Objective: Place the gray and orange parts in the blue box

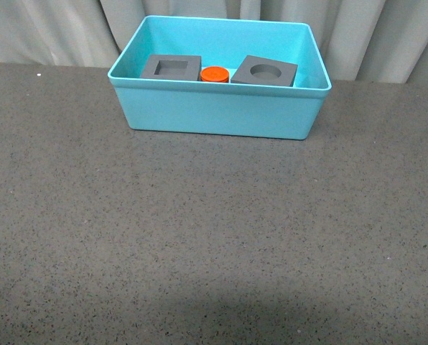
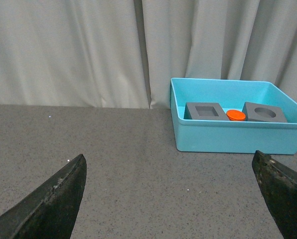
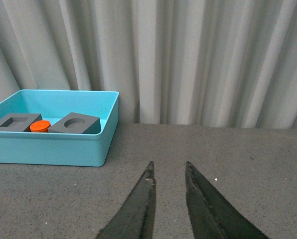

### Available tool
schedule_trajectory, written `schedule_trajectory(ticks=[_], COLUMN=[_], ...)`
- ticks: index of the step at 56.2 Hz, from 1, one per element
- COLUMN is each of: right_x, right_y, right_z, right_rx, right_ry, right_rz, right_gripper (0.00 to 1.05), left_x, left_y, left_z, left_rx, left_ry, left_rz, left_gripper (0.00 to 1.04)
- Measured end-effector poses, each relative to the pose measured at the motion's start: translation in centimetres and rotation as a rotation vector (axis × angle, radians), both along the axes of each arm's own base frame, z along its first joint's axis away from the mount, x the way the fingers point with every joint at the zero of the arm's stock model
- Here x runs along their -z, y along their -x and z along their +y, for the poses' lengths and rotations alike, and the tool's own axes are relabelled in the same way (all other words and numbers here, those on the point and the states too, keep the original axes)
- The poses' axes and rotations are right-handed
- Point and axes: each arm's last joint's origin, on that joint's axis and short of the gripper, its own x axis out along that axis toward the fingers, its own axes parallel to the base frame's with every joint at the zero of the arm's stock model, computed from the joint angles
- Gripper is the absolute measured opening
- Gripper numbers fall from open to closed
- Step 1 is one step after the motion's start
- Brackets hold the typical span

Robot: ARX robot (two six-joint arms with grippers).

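The blue box (image 1: 221, 111) stands at the far middle of the table. Inside it sit a gray cube with a square recess (image 1: 171, 67), an orange cylinder (image 1: 215, 74) and a gray cube with a round recess (image 1: 265, 71), side by side. The same box (image 2: 228, 142) and parts show in the left wrist view, well ahead of my left gripper (image 2: 171, 162), which is open and holds nothing. My right gripper (image 3: 169, 165) is slightly open and empty over bare table, off to the side of the box (image 3: 54, 149). Neither arm shows in the front view.
A pale pleated curtain (image 1: 56, 29) hangs right behind the table's far edge. The dark speckled tabletop (image 1: 199, 237) stretches from the box to the near edge.
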Motion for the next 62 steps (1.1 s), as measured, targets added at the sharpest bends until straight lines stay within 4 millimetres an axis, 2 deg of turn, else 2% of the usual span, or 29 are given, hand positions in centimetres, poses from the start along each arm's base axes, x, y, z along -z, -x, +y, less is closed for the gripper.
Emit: schedule_trajectory(ticks=[26,31,62], right_x=[0.00,0.00,0.00], right_y=[0.00,0.00,0.00], right_z=[0.00,0.00,0.00], right_rx=[0.000,0.000,0.000], right_ry=[-0.001,-0.001,-0.001], right_rz=[0.000,0.000,0.000], right_gripper=[0.97,0.94,0.95], left_x=[0.00,0.00,0.00], left_y=[0.00,0.00,0.00], left_z=[0.00,0.00,0.00], left_rx=[0.000,0.000,0.000], left_ry=[0.000,0.000,0.000], left_rz=[0.000,0.000,0.000], left_gripper=[0.98,0.98,0.98])
